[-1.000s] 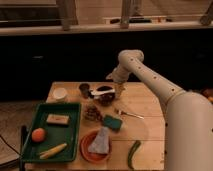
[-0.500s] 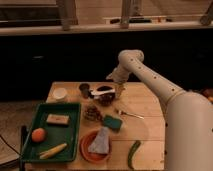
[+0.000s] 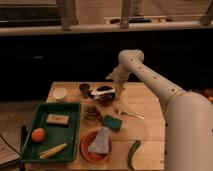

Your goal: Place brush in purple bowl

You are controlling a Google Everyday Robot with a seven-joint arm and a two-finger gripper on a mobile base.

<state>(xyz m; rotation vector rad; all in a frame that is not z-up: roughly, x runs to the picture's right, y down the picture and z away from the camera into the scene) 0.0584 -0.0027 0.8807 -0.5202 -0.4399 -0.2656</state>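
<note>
A wooden tabletop (image 3: 147, 102) in a dim room, with dark glazing behind it. Along the near edge sit a green tray (image 3: 67, 135), an orange plate (image 3: 84, 149) bearing a pale cloth (image 3: 100, 142), and a green pepper (image 3: 133, 154). Mid-table lie a green sponge (image 3: 115, 123) and a silver fork (image 3: 129, 114). About midway along the far edge, the brush (image 3: 101, 92) lies across the purple bowl (image 3: 106, 99). Its long axis runs side to side, roughly parallel to that edge, whitish handle leftward; its dark head is lost against the bowl. A dark cup (image 3: 85, 90) stands just left. The claw (image 3: 118, 89) hangs at the bowl's right rim; whether it is spread or pinching cannot be told. The white arm (image 3: 150, 80) rises from the near right corner, bends beyond the far edge and turns down. Bare wood lies open from the bowl to the right edge.
</note>
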